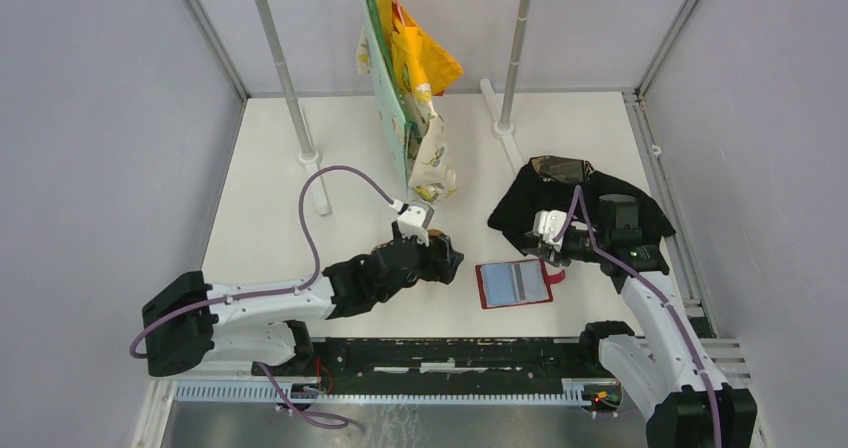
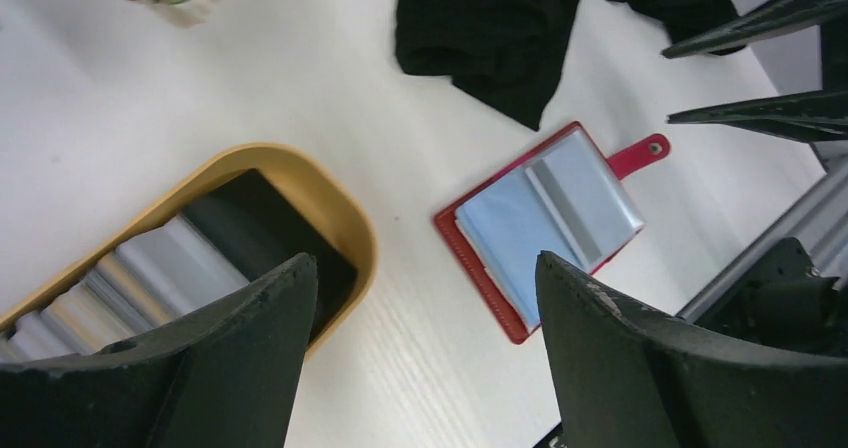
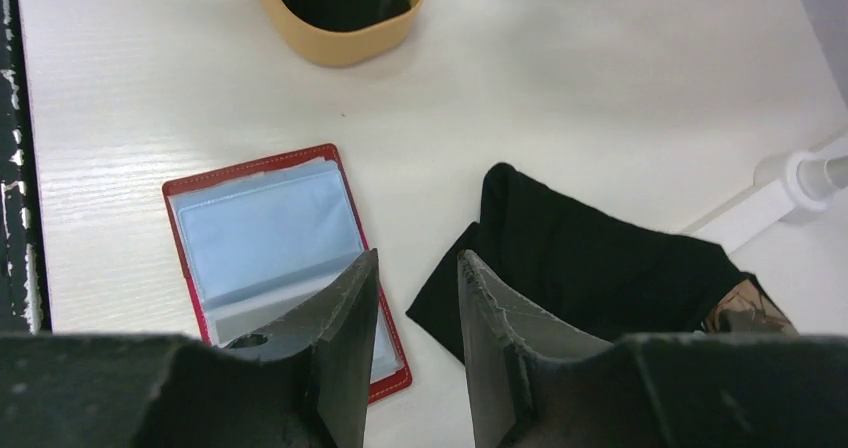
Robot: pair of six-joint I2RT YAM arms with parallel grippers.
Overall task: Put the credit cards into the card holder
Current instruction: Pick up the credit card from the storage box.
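White tabletop (image 1: 270,218) on which your red folding card holder (image 1: 513,284) lay open near a black cloth (image 2: 520,28), grey and black credit cards (image 2: 170,263) filled the tan oval tray (image 2: 340,203), and your left gripper (image 2: 422,268) and right gripper (image 3: 418,260) both hung parted and empty.

Tray (image 2: 350,223), credit cards (image 2: 170,263) partly behind left claw (image 2: 422,268); card holder (image 3: 260,218) corner behind right claw (image 3: 417,263).

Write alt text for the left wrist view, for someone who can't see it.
Open red card holder lies flat on a white table, clear sleeves up, framed by the open left hand. A tan tray holding cards sits to its left; a black cloth lies beyond.
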